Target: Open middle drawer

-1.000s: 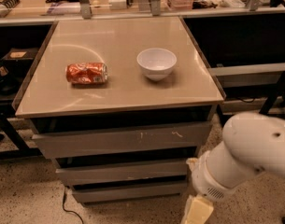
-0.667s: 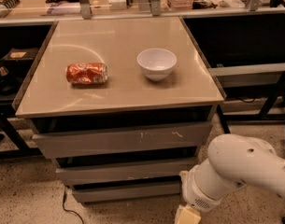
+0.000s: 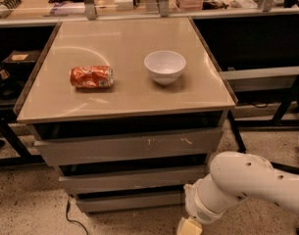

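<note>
Hand [image 3: 188, 226]: has dropped leftward, now low, below middle drawer [image 3: 132, 178]; grip state cannot tell. Drawer shut; approach likely under way, no contact.

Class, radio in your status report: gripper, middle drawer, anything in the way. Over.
Gripper low, beside bottom drawer. Middle drawer looks shut, untouched. Nothing blocking its front.

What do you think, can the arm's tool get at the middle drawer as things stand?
Probably yes. The tool sits low at the picture's bottom edge, in front of and below the right end of the middle drawer. Nothing stands between them; it only needs to rise.
</note>
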Robot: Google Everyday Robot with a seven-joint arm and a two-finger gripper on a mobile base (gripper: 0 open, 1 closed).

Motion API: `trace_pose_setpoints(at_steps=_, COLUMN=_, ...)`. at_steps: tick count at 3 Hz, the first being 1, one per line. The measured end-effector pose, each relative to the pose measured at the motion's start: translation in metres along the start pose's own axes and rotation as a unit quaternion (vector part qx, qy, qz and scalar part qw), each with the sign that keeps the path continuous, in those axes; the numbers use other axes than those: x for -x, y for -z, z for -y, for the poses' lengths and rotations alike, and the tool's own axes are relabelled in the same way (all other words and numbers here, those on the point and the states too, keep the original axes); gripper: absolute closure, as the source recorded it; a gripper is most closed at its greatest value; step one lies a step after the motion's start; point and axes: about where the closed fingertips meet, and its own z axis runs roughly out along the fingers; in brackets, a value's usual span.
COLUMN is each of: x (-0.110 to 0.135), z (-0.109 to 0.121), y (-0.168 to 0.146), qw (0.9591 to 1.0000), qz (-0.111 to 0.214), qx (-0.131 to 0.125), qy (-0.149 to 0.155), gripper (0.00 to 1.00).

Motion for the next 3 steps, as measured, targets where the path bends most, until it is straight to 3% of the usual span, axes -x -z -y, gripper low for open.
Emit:
trace_pose_setpoints(at_steps=1, x=0.001, z=0.002, y=-0.002, qw=1.0, qz=0.005, qx=-0.006, qy=0.003, gripper=0.0)
trace_pose_setpoints(at_steps=3, x=0.032, z=0.053, y=-0.045, qw=0.9973, qz=0.012, qx=-0.058, qy=0.044, gripper=0.0)
